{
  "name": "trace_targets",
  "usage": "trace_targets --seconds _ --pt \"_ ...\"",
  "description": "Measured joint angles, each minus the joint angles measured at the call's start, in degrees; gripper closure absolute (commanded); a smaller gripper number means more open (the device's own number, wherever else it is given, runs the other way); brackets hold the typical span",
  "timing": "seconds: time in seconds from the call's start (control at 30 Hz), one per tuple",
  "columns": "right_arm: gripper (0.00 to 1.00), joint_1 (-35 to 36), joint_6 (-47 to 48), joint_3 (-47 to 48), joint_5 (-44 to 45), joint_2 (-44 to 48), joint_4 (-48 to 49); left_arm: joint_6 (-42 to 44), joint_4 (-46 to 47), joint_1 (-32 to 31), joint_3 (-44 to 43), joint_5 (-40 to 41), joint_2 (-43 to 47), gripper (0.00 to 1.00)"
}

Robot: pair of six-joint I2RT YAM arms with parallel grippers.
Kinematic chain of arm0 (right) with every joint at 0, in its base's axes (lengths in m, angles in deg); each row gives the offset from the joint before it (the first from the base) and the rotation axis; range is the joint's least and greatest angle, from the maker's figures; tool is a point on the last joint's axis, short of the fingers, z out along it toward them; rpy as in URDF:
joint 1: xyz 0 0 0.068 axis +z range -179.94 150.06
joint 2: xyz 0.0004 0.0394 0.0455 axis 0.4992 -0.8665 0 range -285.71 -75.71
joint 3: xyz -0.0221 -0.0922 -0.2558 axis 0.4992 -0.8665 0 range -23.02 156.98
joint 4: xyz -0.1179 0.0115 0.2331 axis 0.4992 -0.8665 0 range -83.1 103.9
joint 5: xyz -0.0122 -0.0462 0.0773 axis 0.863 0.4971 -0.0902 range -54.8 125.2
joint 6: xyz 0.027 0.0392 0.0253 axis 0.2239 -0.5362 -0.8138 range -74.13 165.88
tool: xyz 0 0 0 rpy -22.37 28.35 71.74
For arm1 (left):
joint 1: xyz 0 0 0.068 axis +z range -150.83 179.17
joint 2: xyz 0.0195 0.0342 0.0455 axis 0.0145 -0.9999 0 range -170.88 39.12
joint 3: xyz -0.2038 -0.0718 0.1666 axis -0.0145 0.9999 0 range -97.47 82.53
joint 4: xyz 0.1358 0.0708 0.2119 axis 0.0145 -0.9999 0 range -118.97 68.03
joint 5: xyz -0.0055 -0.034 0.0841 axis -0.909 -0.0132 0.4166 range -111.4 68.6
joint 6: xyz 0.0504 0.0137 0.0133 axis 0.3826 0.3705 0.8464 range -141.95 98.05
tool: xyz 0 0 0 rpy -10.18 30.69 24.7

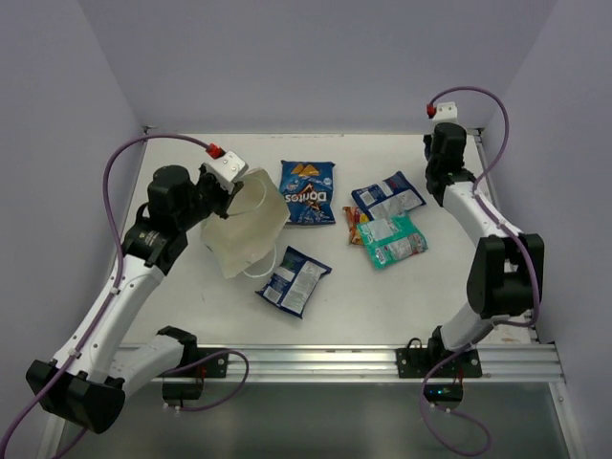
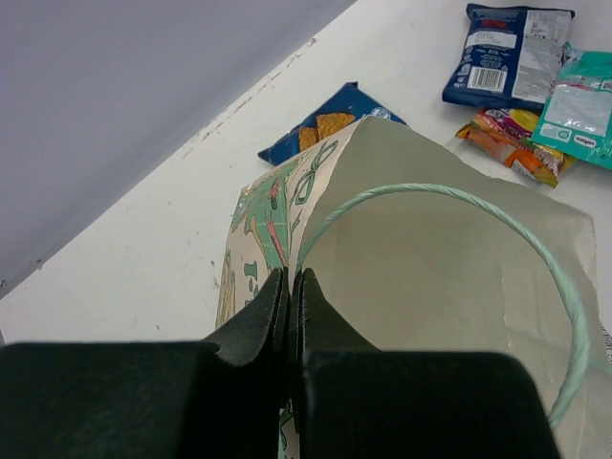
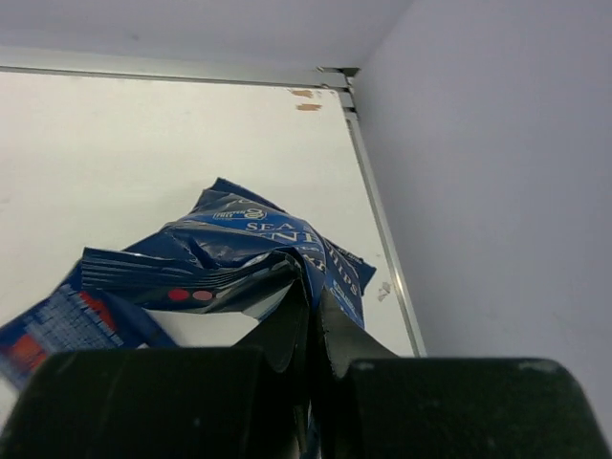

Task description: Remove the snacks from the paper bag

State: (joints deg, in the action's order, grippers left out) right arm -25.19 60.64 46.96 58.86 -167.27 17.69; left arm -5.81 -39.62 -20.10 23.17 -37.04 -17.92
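My left gripper [image 2: 290, 277] [image 1: 232, 187] is shut on the rim of the paper bag [image 2: 430, 287] [image 1: 244, 229]. The bag is patterned mint green outside and cream inside, and is tilted with its mouth toward the packets. Its cord handle [image 2: 459, 196] arches over the opening. My right gripper [image 3: 311, 287] [image 1: 431, 180] is shut on a crumpled blue snack packet [image 3: 239, 249] near the back right corner. On the table lie a blue Doritos packet [image 1: 308, 191], a blue packet [image 1: 387, 196], a teal packet [image 1: 394, 239], an orange-red packet [image 1: 355, 226] and another blue packet [image 1: 294, 280].
Purple walls close off the table [image 1: 191, 306] at the back and on both sides. A metal rail [image 1: 335, 361] runs along the near edge between the arm bases. Purple cables loop from each arm.
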Motion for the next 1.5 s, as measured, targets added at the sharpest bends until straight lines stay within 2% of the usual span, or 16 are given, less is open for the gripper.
trace_targets --seconds 0.2,0.23,0.3,0.33,0.4,0.53,0.67,0.87,1.0,1.27,1.5 --pt "1.0 -1.9 1.92 3.26 9.6 -10.43 5.18 -1.77 -1.29 0.0 0.0 2.49 0.0 1.0" --pt "0.88 -1.92 2.1 3.69 10.6 -11.67 5.35 -2.54 -1.44 0.0 -0.07 2.89 -0.09 1.0" --pt "0.44 -1.95 0.81 4.63 11.34 -13.9 3.98 -4.44 -1.99 -0.02 -0.5 3.76 -0.55 1.0" --pt "0.25 -1.95 -0.42 5.57 11.06 -14.91 1.33 -5.57 -2.29 -0.02 -0.92 4.26 -0.92 1.0" --pt "0.17 -1.92 -4.44 7.82 8.83 -16.09 -5.57 -7.96 -2.71 0.0 -1.77 5.7 -1.7 1.0" --pt "0.11 -1.81 -15.67 11.82 1.03 -14.71 -19.41 -13.42 -3.69 0.28 -4.74 8.72 -4.24 1.0" --pt "0.03 -1.66 -26.58 12.09 -8.87 -4.79 -27.17 -19.65 -4.63 3.48 -9.11 9.94 -8.09 1.0" --pt "0.01 -1.09 -37.2 11.15 -22.23 20.13 -23.98 -26.84 -5.07 10.25 -14.8 12.11 -13.92 1.0" --pt "0.01 -1.01 -41.27 8.15 -29.75 30.34 -20.46 -29.94 -4.94 13.57 -18.82 11.21 -19.58 1.0" --pt "0.01 -0.92 -44.46 -1.05 -37.48 32.39 -22.45 -35.36 -4.02 18.82 -25.38 3.72 -31.06 1.0" --pt "0.01 -0.9 -44.11 -3.43 -39.78 34.67 -25.81 -37.18 -3.54 24.02 -29.27 -0.28 -36.81 1.0"
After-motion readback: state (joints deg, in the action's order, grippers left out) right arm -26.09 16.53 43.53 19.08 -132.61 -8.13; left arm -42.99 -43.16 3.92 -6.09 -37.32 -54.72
